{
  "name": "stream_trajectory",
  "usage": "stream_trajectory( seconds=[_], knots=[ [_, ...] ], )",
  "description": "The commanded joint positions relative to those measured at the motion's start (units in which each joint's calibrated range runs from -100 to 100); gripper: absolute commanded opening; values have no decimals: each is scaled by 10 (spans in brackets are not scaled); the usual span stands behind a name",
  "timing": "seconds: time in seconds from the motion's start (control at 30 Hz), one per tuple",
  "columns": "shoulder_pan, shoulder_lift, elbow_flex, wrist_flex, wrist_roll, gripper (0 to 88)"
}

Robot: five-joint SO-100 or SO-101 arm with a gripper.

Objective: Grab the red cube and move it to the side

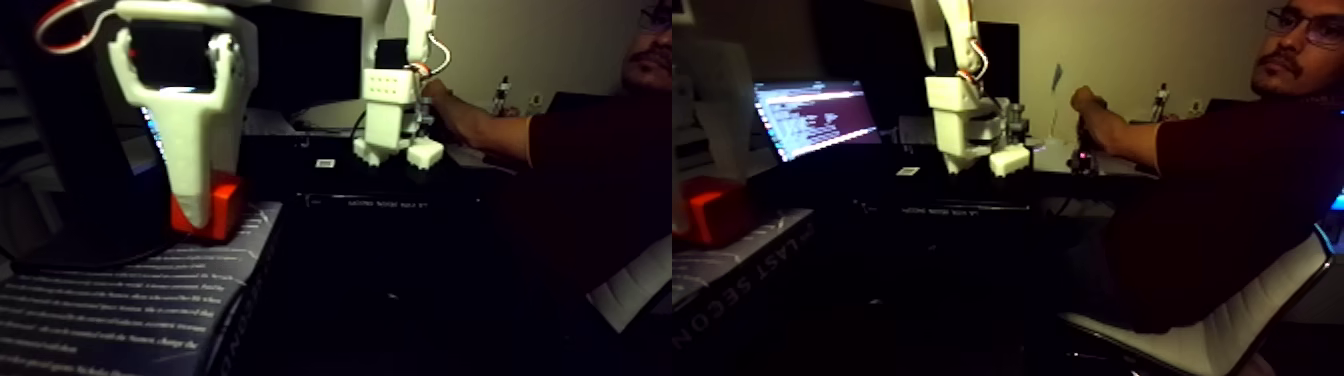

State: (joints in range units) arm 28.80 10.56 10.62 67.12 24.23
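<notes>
The gripper has one white finger in front of the cube; whether it clamps, I cannot tell. Close firmly, lift straight from the book, then move sideways.

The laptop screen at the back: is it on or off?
On: the laptop screen glows with lines of text in the dark room.

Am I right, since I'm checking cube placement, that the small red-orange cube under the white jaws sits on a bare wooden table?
Not quite. The fixed view shows the small red-orange cube under the white gripper resting on a dark book cover with white printed text, not bare wood.
</notes>
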Motion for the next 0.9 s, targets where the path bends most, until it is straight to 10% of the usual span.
stream_trajectory(
  seconds=[0.0, 0.87],
  knots=[
    [0, -10, -13, -1, 14, 267],
    [-25, -122, 7, 142, 83, 284]
  ],
)
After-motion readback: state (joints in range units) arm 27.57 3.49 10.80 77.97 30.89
